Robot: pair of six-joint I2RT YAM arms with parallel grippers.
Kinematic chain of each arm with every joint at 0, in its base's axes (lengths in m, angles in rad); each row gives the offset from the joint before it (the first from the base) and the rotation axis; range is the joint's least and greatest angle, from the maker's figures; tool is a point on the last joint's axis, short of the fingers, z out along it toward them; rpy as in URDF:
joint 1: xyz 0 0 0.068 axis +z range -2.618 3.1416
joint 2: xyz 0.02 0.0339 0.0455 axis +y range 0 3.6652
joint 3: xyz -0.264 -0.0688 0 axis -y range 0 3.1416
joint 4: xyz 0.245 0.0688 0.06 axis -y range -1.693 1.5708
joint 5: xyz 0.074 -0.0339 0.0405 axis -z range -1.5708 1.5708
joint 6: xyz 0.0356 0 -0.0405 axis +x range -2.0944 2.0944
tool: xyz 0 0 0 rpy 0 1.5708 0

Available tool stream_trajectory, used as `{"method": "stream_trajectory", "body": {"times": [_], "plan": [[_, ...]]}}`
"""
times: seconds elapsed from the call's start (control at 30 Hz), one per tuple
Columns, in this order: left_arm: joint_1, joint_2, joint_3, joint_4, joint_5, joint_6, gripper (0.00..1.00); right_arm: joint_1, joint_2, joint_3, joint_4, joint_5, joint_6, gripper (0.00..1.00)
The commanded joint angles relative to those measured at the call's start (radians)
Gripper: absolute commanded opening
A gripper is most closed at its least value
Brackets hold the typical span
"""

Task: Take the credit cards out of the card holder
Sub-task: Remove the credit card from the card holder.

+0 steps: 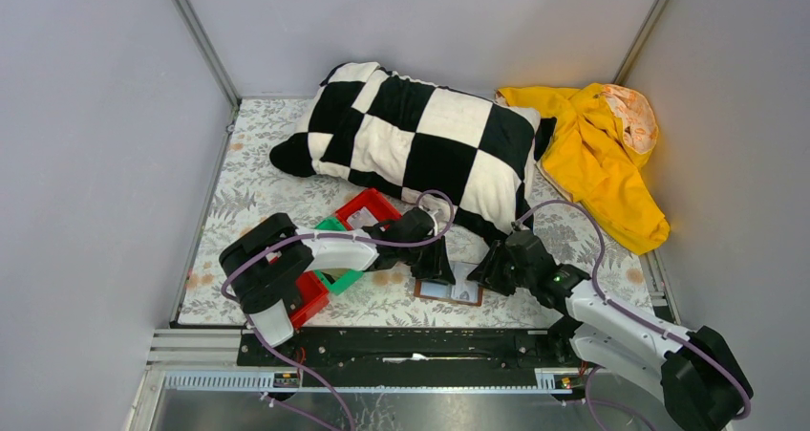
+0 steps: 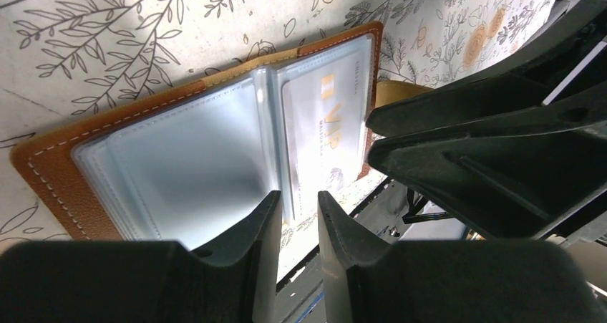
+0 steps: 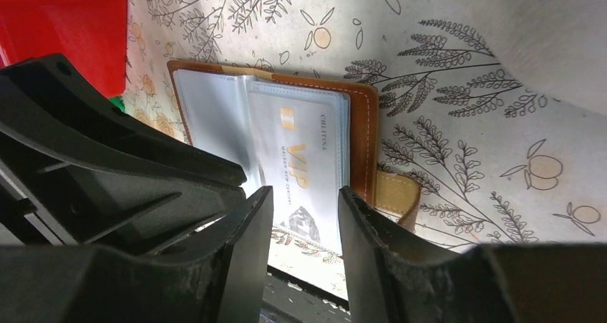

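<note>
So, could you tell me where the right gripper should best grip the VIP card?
Pinch the VIP card by its near short end, with the right gripper coming from the near side: it lies flat, sleeved in the card holder, and neither end seems to poke past the leather.

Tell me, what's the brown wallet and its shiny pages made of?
The flat brown bifold card holder looks like grained leather or imitation, pale stitching along its edge. Its shiny sleeves seem clear plastic: glossy glare, a VIP card showing through.

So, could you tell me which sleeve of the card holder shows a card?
The sleeve by the clasp strap, holding the VIP card; the other sleeve looks empty.
</note>
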Motion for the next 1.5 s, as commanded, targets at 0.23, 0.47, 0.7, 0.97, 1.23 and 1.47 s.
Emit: {"method": "stream_trajectory", "body": {"times": [0.23, 0.47, 0.7, 0.97, 1.23, 1.47], "plan": [[0.006, -0.019, -0.015, 0.035, -0.010, 0.007, 0.28, -0.004, -0.016, 0.037, -0.012, 0.025, -0.006, 0.45], [0.006, -0.014, -0.012, 0.029, -0.007, 0.006, 0.28, -0.004, 0.033, 0.042, 0.027, -0.006, -0.018, 0.44], [0.007, -0.016, -0.009, 0.025, -0.011, 0.008, 0.28, -0.004, 0.023, 0.048, 0.027, -0.002, -0.017, 0.44], [0.007, -0.009, -0.004, 0.023, -0.007, 0.010, 0.28, -0.004, -0.001, 0.051, 0.019, 0.016, -0.012, 0.44], [0.006, -0.011, -0.006, 0.020, -0.005, 0.012, 0.28, -0.003, 0.003, 0.055, 0.002, 0.025, -0.010, 0.44], [0.006, -0.005, 0.002, 0.021, -0.004, 0.013, 0.29, -0.004, -0.015, 0.087, -0.071, 0.090, -0.035, 0.44]]}}
